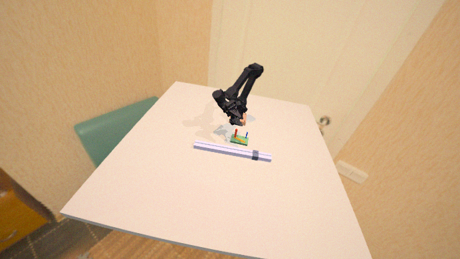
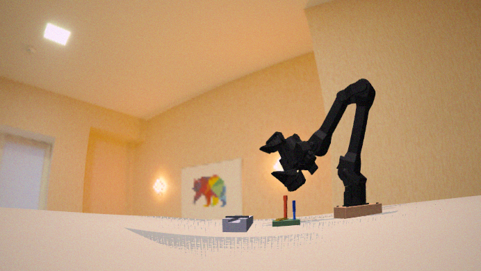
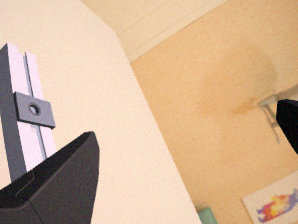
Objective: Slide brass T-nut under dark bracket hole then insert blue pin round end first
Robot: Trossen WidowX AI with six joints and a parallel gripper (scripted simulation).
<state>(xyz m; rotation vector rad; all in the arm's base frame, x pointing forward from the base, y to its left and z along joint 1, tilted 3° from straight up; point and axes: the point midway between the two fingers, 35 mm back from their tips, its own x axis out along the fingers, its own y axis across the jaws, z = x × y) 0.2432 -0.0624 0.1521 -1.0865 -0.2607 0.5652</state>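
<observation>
- Gripper (image 1: 235, 117) (image 2: 266, 160) (image 3: 189, 125): fingers wide apart, nothing btwn them. In ext. view it's just R of ctr, above tray & tilted, w/ one finger higher than the other.
- Arm (image 1: 250, 78) (image 2: 361, 132): black, bent at a high elbow; upper ctr in top view, R side in ext. Stands on a brown block (image 2: 358, 211).
- Tray (image 1: 233, 142) (image 2: 286, 223): green, on table (image 1: 199, 199) (image 2: 104, 243) (image 3: 90, 75), near ctr of top view, lower ctr-R in ext.
- Nut (image 1: 240, 140) (image 2: 282, 219): brass, on tray by foot of handle, not in rail. Too small to tell its exact pose.
- Handle (image 1: 236, 133) (image 2: 285, 206): red-orange, upright, L part of tray, below gripper in ext. & apart from it.
- Pin (image 1: 246, 135) (image 2: 294, 210): blue, thin, upright in R part of tray, shorter than handle.
- Rail (image 1: 223, 149) (image 2: 235, 226) (image 3: 20, 155): just below tray in top view, running L to R w/ slight downward slope; L of tray in ext.; far L in wrist view, slot visible.
- Bracket (image 1: 255, 155) (image 3: 46, 116): dark, across rail near its R end in top view; L edge area in wrist view, round hole visible over slot line.
</observation>
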